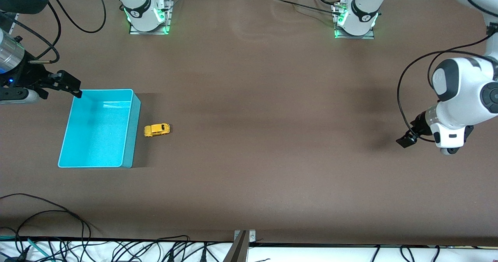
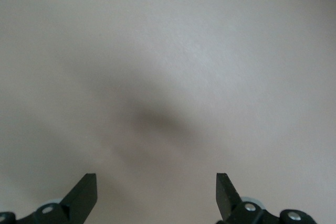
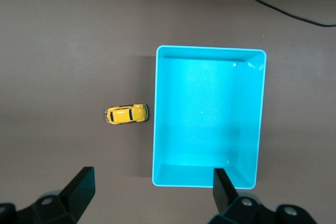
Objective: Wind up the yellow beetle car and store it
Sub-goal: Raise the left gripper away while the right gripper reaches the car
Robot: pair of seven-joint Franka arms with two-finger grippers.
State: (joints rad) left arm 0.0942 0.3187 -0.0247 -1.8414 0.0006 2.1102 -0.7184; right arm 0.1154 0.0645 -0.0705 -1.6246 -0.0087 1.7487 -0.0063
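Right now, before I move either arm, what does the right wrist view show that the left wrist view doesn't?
Only the right wrist view shows the yellow beetle car standing on its wheels beside the cyan bin, apart from its wall, and a black cable on the table. The bin has nothing in it. The open right gripper is up over the bin's edge.

Only the left wrist view shows the open left gripper over bare brown table with a soft shadow, no task item in sight.

Both share the brown tabletop and open, unloaded gripper fingers.

A brown table (image 1: 272,137) held a cyan bin (image 1: 132,137) with a yellow beetle car (image 1: 157,129) resting just beside it.
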